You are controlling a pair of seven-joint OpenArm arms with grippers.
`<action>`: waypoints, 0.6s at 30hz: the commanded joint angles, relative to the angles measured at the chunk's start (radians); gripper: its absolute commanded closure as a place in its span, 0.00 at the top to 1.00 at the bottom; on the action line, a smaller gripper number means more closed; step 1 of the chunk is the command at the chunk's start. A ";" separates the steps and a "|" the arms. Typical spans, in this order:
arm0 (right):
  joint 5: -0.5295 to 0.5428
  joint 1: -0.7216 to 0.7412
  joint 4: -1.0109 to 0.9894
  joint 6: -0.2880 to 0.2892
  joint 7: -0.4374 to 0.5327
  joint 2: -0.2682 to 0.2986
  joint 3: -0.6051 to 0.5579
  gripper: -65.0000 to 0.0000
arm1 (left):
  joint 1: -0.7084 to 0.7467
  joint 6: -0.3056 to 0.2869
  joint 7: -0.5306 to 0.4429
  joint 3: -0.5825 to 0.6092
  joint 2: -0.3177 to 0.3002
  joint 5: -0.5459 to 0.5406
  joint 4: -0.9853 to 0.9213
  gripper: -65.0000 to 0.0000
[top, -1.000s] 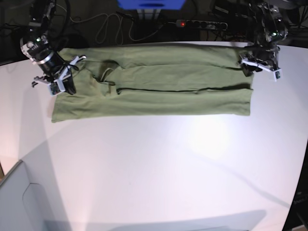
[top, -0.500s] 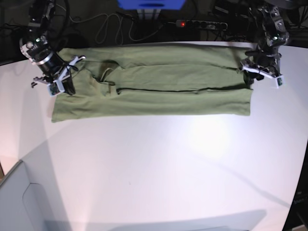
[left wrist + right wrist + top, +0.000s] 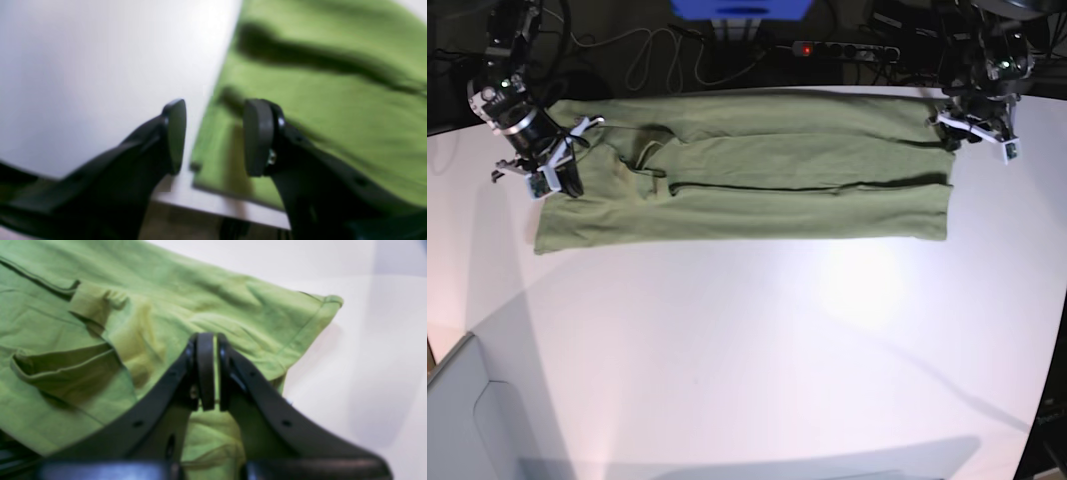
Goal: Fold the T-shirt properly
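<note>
The right gripper (image 3: 210, 373) is hanging shut and empty above the collar-end edge of the plain olive-green cotton T-shirt (image 3: 747, 185), a thin sliver of the cloth below showing between its black pads (the wrist view is soft, but the pads are sitting almost together). Below its tips the cloth is bunching into small ridges, and a hemmed sleeve corner is lying flat to one side of them.

The left gripper (image 3: 213, 136) is hanging with its jaws parted over the shirt's hem-end corner, one pad above green cloth and the other above the bare white table (image 3: 757, 350); it is gripping nothing, and whether it is touching the fabric is hard to tell.

The shirt is lying as a long band along the table's far side, its sides already turned inward, so the lengthwise folds look done and the crosswise fold looks to be the step in hand. The next move probably calls for both grippers to be closing on their corners, so both ends can be lifted evenly.

Beside the left gripper the table's far edge is running very close, leaving little room outward. Toward the near side, open white surface is stretching well away from both grippers.
</note>
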 commanded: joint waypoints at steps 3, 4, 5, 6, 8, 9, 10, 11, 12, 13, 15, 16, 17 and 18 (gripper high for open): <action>0.013 0.003 0.015 0.009 0.026 0.010 0.006 0.01 | -0.004 -0.002 -0.012 -0.005 -0.014 -0.012 0.006 0.41; 0.013 0.003 0.015 0.009 0.026 0.010 0.006 0.01 | -0.004 -0.002 -0.012 -0.005 -0.014 -0.012 0.006 0.41; 0.013 0.003 0.015 0.009 0.026 0.010 0.006 0.01 | -0.004 -0.002 -0.012 -0.005 -0.014 -0.009 0.003 0.41; 0.013 0.003 0.015 0.009 0.026 0.010 0.006 0.01 | -0.004 -0.002 -0.014 -0.003 -0.014 -0.009 -0.003 0.41; 0.013 0.003 0.015 0.009 0.026 0.010 0.006 0.01 | -0.022 -0.002 -0.014 -0.003 -0.009 -0.007 -0.012 0.41; 0.013 0.003 0.015 0.009 0.026 0.010 0.006 0.01 | -0.031 -0.002 -0.014 -0.003 -0.008 -0.007 -0.020 0.41; 0.013 0.003 0.015 0.009 0.026 0.010 0.006 0.01 | -0.041 -0.002 -0.014 -0.003 -0.008 -0.007 -0.029 0.41; 0.013 0.003 0.015 0.009 0.026 0.010 0.006 0.01 | -0.048 -0.002 -0.014 -0.003 -0.006 -0.007 -0.035 0.41; 0.013 0.003 0.015 0.009 0.026 0.010 0.006 0.01 | -0.054 -0.002 -0.014 -0.003 -0.006 -0.010 -0.040 0.41; 0.013 0.003 0.015 0.009 0.026 0.010 0.006 0.01 | -0.061 -0.002 -0.014 0.001 -0.006 -0.007 -0.042 0.41; 0.013 0.003 0.015 0.009 0.026 0.010 0.006 0.01 | -0.073 -0.002 -0.015 0.029 -0.009 -0.007 -0.042 0.41; 0.013 0.003 0.015 0.009 0.026 0.010 0.006 0.01 | -0.073 -0.002 -0.015 0.040 -0.011 -0.007 -0.042 0.41; 0.013 0.003 0.015 0.009 0.026 0.010 0.006 0.01 | -0.074 -0.002 -0.018 0.049 -0.013 -0.007 -0.042 0.41; 0.013 0.003 0.015 0.009 0.026 0.010 0.006 0.01 | -0.074 -0.002 -0.018 0.053 -0.013 -0.007 -0.042 0.41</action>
